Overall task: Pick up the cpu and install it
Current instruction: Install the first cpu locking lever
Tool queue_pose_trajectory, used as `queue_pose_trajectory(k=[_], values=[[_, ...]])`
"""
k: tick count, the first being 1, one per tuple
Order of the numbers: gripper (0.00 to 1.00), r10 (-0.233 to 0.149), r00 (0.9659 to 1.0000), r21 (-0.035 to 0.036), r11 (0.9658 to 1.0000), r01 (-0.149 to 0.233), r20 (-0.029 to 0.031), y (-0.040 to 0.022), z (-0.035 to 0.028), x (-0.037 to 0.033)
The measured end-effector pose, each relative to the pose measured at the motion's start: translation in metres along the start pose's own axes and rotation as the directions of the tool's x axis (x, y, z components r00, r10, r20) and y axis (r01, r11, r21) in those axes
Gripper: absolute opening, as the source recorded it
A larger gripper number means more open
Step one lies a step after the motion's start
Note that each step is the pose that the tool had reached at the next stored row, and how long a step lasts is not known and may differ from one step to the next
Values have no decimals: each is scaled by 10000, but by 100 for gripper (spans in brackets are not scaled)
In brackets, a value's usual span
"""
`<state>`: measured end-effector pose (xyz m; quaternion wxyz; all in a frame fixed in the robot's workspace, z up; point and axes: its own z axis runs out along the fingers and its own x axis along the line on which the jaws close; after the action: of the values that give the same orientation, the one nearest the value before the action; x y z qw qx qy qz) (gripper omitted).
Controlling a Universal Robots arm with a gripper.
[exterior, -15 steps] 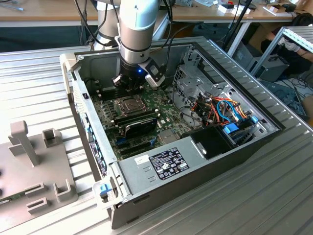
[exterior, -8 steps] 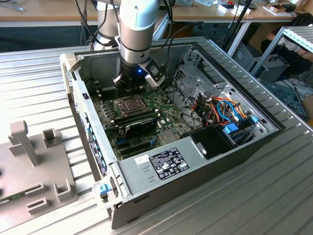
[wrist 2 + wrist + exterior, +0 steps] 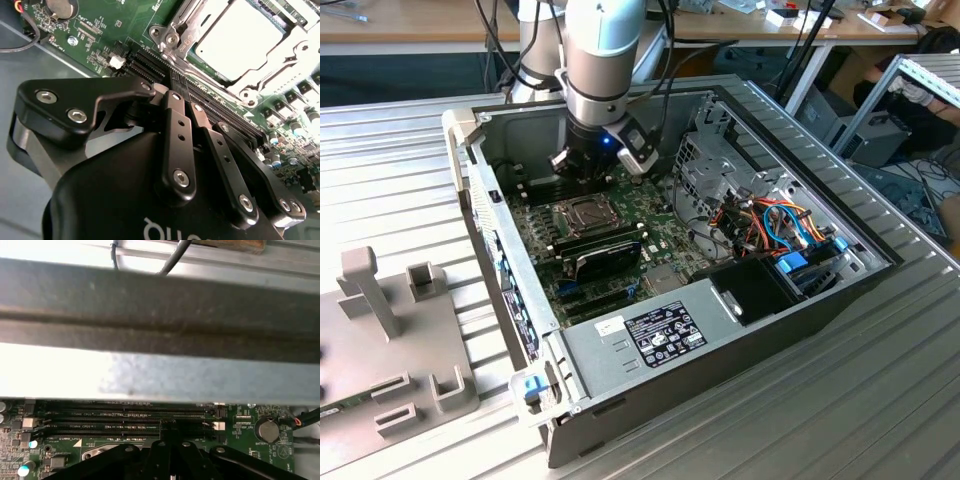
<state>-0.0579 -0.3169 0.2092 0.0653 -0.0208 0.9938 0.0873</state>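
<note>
I see the cpu (image 3: 240,42) already seated in its socket frame (image 3: 172,35) at the upper right of the second wrist view, while my gripper (image 3: 172,85), fingers pinched together on nothing, hangs over the memory slots (image 3: 150,62), so I judge gentle, vertical moves safest.

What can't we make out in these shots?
- cpu edges: covered by the socket frame, second wrist view.
- board beneath the gripper: hidden by the gripper's body, second wrist view.
- Most of the board: behind the case wall, first wrist view.
</note>
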Motion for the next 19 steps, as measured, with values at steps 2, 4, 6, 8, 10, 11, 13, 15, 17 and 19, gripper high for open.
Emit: queue_pose_trajectory(k=[2,4,6,8,10,11,13,15,17,19], values=[[11,0,10000,1,10000,0,0,7,-43,-6],[11,0,10000,0,10000,0,0,19,-107,-14],[11,-1,10000,0,10000,1,-1,31,-178,-24],[11,0,10000,0,10000,0,0,35,-198,-27],[11,0,10000,-2,10000,0,2,35,-200,-28],[11,-1,10000,0,10000,1,0,35,-202,-28],[11,-5,10000,48,10000,5,-26,35,-203,-31],[11,33,9996,287,9996,-26,-270,35,-200,-39],[11,88,9986,522,9986,-61,-515,34,-201,-41],[11,136,9973,790,9968,-78,-727,35,-200,-42]])
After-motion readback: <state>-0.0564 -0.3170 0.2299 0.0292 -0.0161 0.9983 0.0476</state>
